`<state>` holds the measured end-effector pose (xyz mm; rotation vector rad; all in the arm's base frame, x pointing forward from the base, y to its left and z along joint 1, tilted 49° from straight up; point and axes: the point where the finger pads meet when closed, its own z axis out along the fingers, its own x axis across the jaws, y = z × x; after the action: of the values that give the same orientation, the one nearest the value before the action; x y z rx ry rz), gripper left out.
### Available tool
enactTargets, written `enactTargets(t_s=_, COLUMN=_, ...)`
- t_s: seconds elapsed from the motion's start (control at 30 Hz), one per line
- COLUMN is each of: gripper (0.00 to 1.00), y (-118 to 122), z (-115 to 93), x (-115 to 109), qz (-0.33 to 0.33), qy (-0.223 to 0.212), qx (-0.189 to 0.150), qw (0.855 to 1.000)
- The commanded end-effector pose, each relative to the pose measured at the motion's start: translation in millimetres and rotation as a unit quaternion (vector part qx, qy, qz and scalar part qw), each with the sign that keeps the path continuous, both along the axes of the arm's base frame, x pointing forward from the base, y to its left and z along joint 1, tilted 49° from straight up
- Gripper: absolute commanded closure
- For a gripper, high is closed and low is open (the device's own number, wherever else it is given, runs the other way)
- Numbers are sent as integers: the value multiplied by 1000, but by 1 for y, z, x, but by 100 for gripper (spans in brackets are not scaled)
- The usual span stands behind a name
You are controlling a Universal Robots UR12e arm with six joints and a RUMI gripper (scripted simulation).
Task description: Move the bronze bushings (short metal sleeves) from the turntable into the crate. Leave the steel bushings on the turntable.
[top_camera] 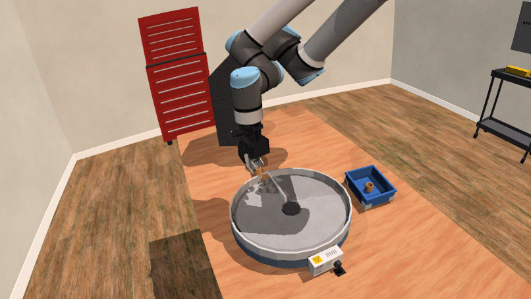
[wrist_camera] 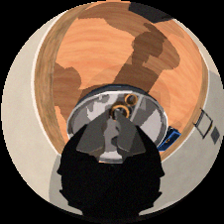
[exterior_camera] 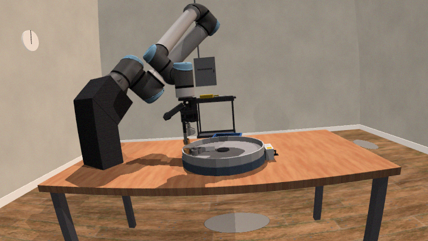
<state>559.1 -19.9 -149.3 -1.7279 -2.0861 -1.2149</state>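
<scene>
My gripper (top_camera: 255,168) is shut on a bronze bushing (top_camera: 256,170) and holds it just above the far left rim of the grey turntable (top_camera: 290,211). In the wrist view the held bushing (wrist_camera: 119,110) shows as a ring between my fingertips. A second bronze bushing (top_camera: 264,177) stands on the turntable right beside it and also shows in the wrist view (wrist_camera: 131,99). Two steel bushings (top_camera: 267,188) stand close together a little further in. The blue crate (top_camera: 369,181) sits to the right of the turntable with one bronze bushing (top_camera: 369,186) inside.
The turntable has a raised rim, a black hub (top_camera: 290,208) and a radial bar. A white control box (top_camera: 325,259) sits at its front. The arm's black base (exterior_camera: 99,119) stands at the table's back left. A red tool cabinet (top_camera: 176,72) and a black cart (top_camera: 505,107) stand off the table.
</scene>
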Motion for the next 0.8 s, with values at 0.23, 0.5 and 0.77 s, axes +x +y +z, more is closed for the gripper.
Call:
enactTargets(t_s=0.23, gripper=100, y=3, z=2, x=-1, qz=1, qy=0, qx=0, qw=1000)
enactTargets(t_s=0.5, gripper=100, y=10, z=10, x=1, qz=1, qy=1, qx=1, qw=1000)
enactTargets(t_s=0.77, gripper=100, y=29, z=32, x=6, qz=1, qy=1, qx=1, qw=1000)
